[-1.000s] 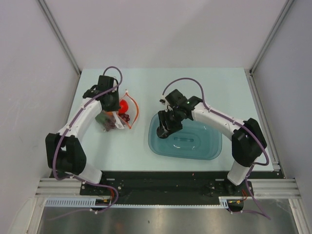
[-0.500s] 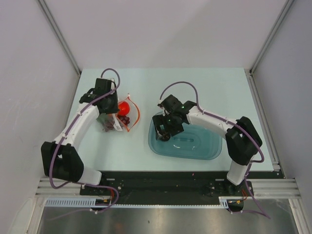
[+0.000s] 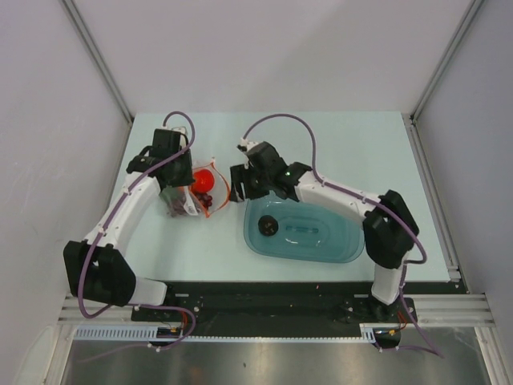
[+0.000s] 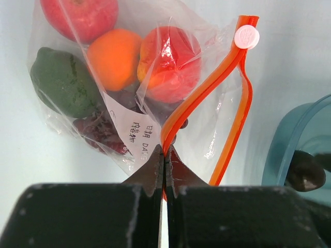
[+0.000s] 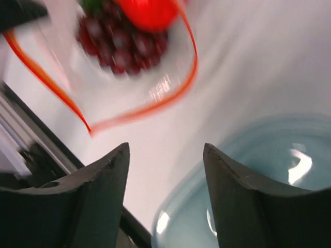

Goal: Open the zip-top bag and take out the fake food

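Left gripper: the left gripper [image 4: 164, 161], at the bottom centre of its wrist view, is clamped tight on the near lip of the orange-red zip strip [image 4: 204, 90].
Right gripper: the right gripper [image 5: 165, 155] has its fingers apart with nothing between them; its own view is blurred.
Bag: the clear crinkly plastic zip-top bag [image 3: 192, 196] lies on the pale table [image 3: 337, 144], left of centre in the top view. Its mouth gapes in an open loop.
Contents: a red plastic apple [image 4: 83, 15], a round orange fruit [image 4: 114, 58], a second red round fruit [image 4: 170, 64], a green fruit [image 4: 62, 82] and dark-red grapes [image 4: 95, 137] are all inside the bag.
Tub: the teal translucent rectangular tub [image 3: 329, 237] sits lower centre, just beside the bag. A dark round fruit [image 3: 268, 226] lies in its left end.
Key relation: in the top view the bag's long axis runs across the frame, with the closed end to the left and the mouth to the right. The free right gripper hangs just right of that mouth, above the tub's upper-left corner. It is the nearer arm that can reach in, leftward and down through the loop.
Step judged: bag opened, most of the food not yet out. The red fruit nearest the mouth looks like the next piece to take.
Risk: the loose far lip could fold across the opening if a finger catches it.
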Available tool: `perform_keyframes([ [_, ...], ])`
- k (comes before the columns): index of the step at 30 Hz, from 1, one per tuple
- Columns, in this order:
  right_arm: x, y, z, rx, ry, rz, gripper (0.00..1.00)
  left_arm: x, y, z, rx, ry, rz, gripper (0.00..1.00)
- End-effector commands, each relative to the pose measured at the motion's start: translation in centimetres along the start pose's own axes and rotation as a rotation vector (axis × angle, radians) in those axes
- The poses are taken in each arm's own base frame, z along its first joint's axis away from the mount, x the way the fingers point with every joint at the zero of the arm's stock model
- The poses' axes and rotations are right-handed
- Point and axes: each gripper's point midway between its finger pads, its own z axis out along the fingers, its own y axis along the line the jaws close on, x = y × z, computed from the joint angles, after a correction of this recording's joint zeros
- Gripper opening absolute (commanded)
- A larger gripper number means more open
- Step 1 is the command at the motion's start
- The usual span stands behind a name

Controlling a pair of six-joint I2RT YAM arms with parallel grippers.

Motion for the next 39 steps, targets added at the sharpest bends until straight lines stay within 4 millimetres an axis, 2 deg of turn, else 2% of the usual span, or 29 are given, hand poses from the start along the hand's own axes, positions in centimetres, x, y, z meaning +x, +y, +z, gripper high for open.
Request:
perform_keyframes([
  [1,-7.5,3.9,3.2,-0.093,-0.155,0.062,0.61,-1.2,-0.4,-1.1,0.036,-0.057,0.013,0.00],
  [3,-7.6,4.7,4.7,-0.115,-0.122,0.105,0.64,-1.3,-0.7,-0.9,0.046,-0.054,0.007,0.00],
  [4,-7.8,4.8,6.2,-0.107,-0.115,0.115,0.64,-1.3,-0.7,-0.9,0.046,-0.052,0.003,0.00],
  [7,-7.7,4.8,8.0,-0.099,-0.102,0.170,0.65,-1.4,-1.2,-1.0,0.070,-0.052,-0.008,0.00],
  [13,-7.1,4.9,10.1,-0.114,-0.098,0.312,0.64,-1.4,-1.4,-1.5,0.076,-0.066,-0.040,0.00],
  [17,-7.0,5.0,11.7,-0.142,-0.114,0.363,0.65,-0.7,-1.5,-1.4,0.086,-0.054,-0.058,0.00],
  [19,-7.3,5.5,12.2,-0.173,-0.126,0.383,0.68,-0.3,-1.6,-1.2,0.093,-0.044,-0.065,0.00],
  [23,-6.5,5.1,13.8,-0.177,-0.118,0.409,0.77,0.0,-1.8,-1.2,0.107,-0.039,-0.059,0.00],
  [30,-6.4,4.2,15.8,-0.138,-0.150,0.452,0.84,-0.2,-1.9,-1.5,0.121,-0.050,-0.047,0.00],
  [34,-7.2,3.6,16.6,-0.110,-0.189,0.476,0.91,-0.1,-2.2,-1.5,0.134,-0.044,-0.047,0.00],
  [39,-9.1,4.1,16.7,-0.150,-0.259,0.461,0.90,0.6,-1.9,-1.6,0.126,-0.042,-0.037,0.00],
])
